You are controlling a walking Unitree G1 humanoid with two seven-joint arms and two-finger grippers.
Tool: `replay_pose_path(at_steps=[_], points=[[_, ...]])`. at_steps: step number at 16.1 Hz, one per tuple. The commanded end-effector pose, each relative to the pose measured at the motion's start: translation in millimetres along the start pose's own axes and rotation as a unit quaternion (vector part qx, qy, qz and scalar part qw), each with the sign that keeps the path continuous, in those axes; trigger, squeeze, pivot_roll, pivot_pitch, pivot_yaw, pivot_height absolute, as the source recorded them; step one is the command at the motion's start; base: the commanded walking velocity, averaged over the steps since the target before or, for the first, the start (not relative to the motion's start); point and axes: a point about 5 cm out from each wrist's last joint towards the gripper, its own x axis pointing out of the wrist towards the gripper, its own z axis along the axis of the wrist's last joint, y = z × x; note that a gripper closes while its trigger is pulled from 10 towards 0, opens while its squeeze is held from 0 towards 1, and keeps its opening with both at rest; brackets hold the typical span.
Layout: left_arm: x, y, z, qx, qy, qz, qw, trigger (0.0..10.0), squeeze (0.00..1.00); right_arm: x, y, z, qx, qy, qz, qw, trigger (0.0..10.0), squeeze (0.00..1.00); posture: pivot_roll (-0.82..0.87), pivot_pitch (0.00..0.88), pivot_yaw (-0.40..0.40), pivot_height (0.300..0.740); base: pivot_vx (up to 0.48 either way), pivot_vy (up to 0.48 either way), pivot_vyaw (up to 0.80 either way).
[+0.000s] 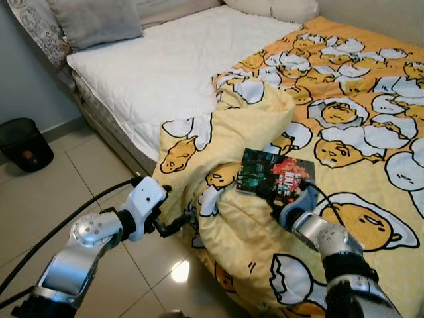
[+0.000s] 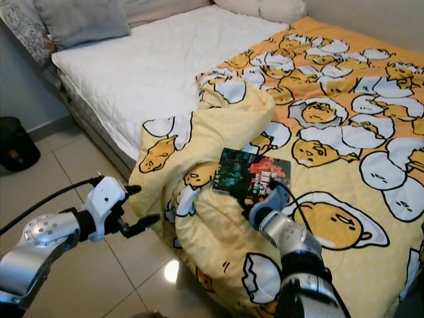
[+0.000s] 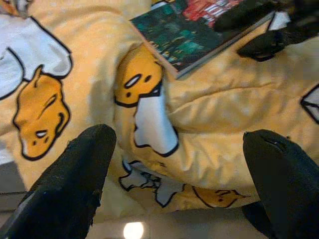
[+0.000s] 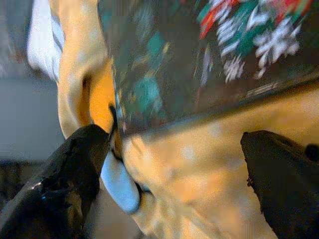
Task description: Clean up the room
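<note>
A dark paperback book (image 1: 275, 173) with a green and red cover lies on a bunched-up yellow cartoon-egg blanket (image 1: 252, 255) at the bed's near edge. My right gripper (image 1: 286, 193) is open at the book's near edge; in the right wrist view the book (image 4: 199, 64) sits between and just beyond the spread fingers (image 4: 75, 169). My left gripper (image 1: 173, 207) hangs open over the floor, just left of the blanket fold that drapes off the bed. The left wrist view looks between its fingers (image 3: 75, 174) at the blanket and the book (image 3: 194, 30).
The bed's white mattress (image 1: 159, 66) lies bare on the left, with a grey pillow (image 1: 93, 20) at its head. A black mesh bin (image 1: 25, 142) stands on the tiled floor (image 1: 86, 172) by the wall at far left. A black cable trails from my left arm.
</note>
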Motion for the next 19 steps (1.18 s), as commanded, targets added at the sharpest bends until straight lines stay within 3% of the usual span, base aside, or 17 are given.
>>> replay_pose_path(at_steps=[1, 5, 11, 14, 16, 19], points=[[-3.0, 0.9, 0.8, 0.001, 0.001, -0.012, 1.000, 10.0, 1.00, 2.8, -0.3, 4.2, 0.029, -0.022, -0.003, 0.999, 10.0, 0.00, 0.03, 0.000, 0.074, 0.740, 0.000, 0.000, 0.00], [-6.4, -2.2, 3.0, -0.002, 0.000, -0.033, 0.999, 10.0, 1.00, 5.4, -1.4, 15.8, 0.097, -0.064, 0.010, 0.993, 10.0, 0.00, 0.04, 0.000, 0.085, 0.740, 0.000, 0.000, 0.00], [-7.5, -1.5, 5.9, 0.002, 0.002, -0.045, 0.999, 10.0, 1.00, 8.5, 5.2, 22.2, 0.099, -0.082, 0.037, 0.991, 10.0, 0.00, 0.04, 0.000, 0.094, 0.740, 0.000, 0.000, 0.00], [-4.8, -1.9, 8.0, 0.004, 0.000, -0.049, 0.999, 10.0, 1.00, 7.2, -8.4, 21.6, 0.115, -0.119, -0.005, 0.986, 10.0, 0.00, 0.05, 0.000, 0.099, 0.740, 0.000, 0.000, 0.00], [-2.2, -2.5, 10.6, 0.009, -0.005, -0.052, 0.999, 10.0, 1.00, 5.3, -19.9, 17.3, 0.098, -0.143, -0.052, 0.984, 10.0, 0.00, 0.06, 0.000, 0.099, 0.740, 0.000, 0.000, 0.00], [-0.2, -4.0, 12.1, 0.009, -0.008, -0.054, 0.998, 10.0, 1.00, 6.4, -19.1, 15.4, 0.100, -0.159, -0.061, 0.980, 10.0, 0.00, 0.07, 0.000, 0.097, 0.740, 0.000, 0.000, 0.00]])
